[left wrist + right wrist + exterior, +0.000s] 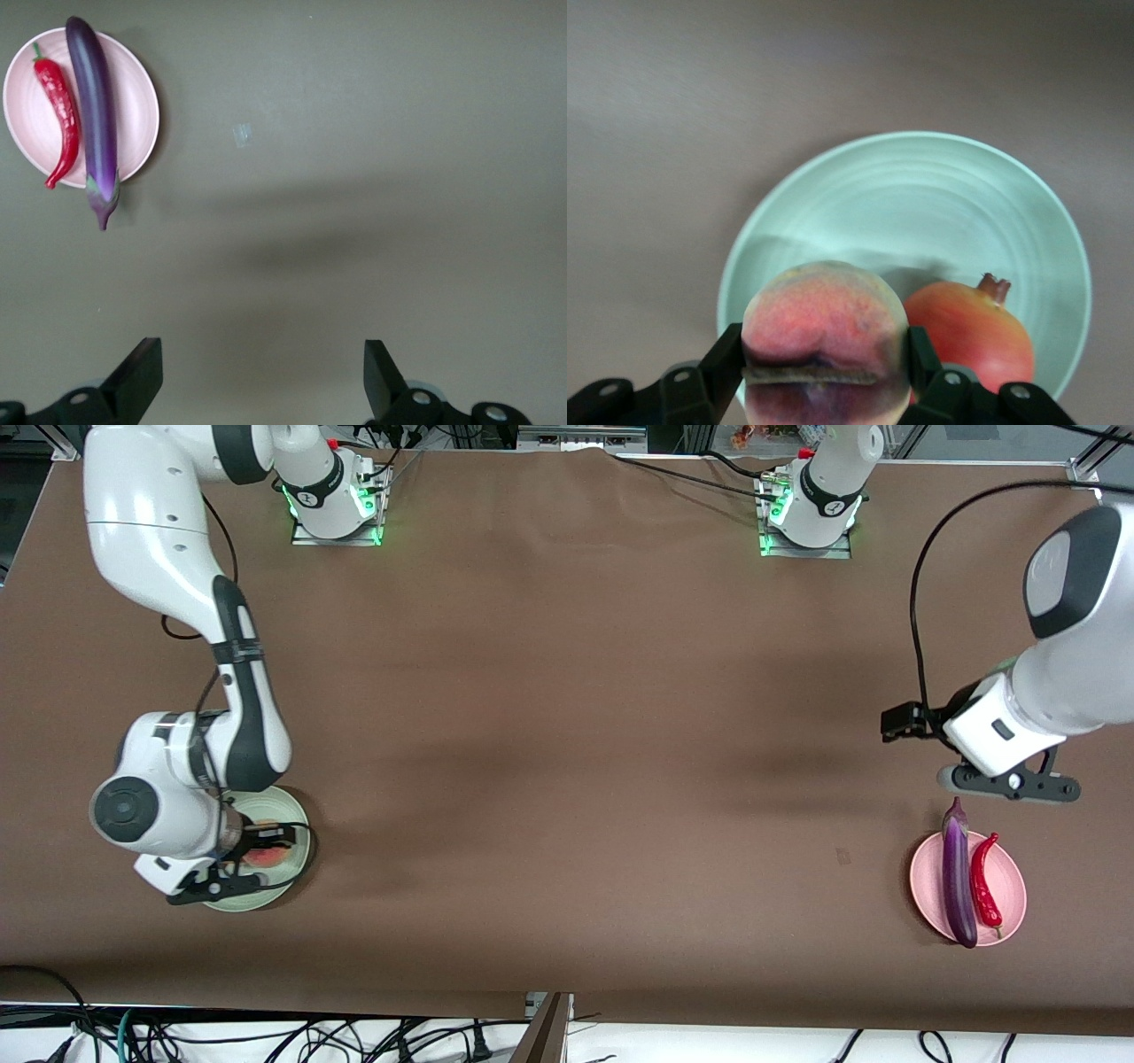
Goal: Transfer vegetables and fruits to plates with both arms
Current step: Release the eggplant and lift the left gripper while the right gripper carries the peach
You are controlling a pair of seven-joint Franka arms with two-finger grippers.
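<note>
Two plates on my brown table (567,717), one at each end. At my left arm's end sits the pink plate (1010,890), round and matte, and it's carrying both vegetables: the eggplant (959,872), long, slender, glossy purple, lying right across the plate with both ends poking past the rim, and just beside it the red chili pepper (983,877), shorter, thin, gently curved, shiny skin, small green stem at the end nearer the front camera. From my left wrist the eggplant's cap end overhangs the rim and the chili lies along it, close alongside.

At my right arm's end is the mint green plate (921,195), pale, round, with faint concentric rings in its surface. On it rests the pomegranate (974,332), round, smooth, red-orange, with a small brownish crown sticking up.

Now my claws. My right gripper (824,376) is clamped on the peach (824,328), one black finger pressed to each side. The peach is round, fuzzy-looking, yellowish blushing to pink-red, a dark crease running across it. I've got it over the green plate, right beside the pomegranate; whether it touches the plate I can't tell.

My left gripper (263,376) hangs over bare table just beside the pink plate, toward the robot bases, fingers spread wide apart and holding nothing. That arm is moving.
</note>
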